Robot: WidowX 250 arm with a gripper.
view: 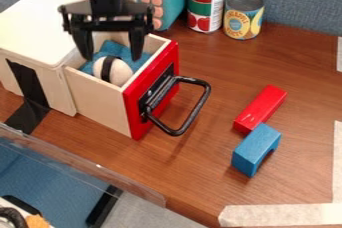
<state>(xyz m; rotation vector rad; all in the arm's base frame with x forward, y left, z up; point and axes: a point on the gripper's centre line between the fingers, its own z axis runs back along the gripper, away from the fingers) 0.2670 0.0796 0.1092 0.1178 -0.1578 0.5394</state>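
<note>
Partly hidden cloth [117,49] below gripper [111,58]

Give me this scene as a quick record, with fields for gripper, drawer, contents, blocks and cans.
Gripper: open, above the drawer, fingers on either side over the ball
Drawer: pulled out, red front, black handle
Contents: white ball with a black band, on blue cloth
Blocks: red bar and blue arch, end to end, right of the drawer
Cans: two, upright, side by side behind the blocks
</note>
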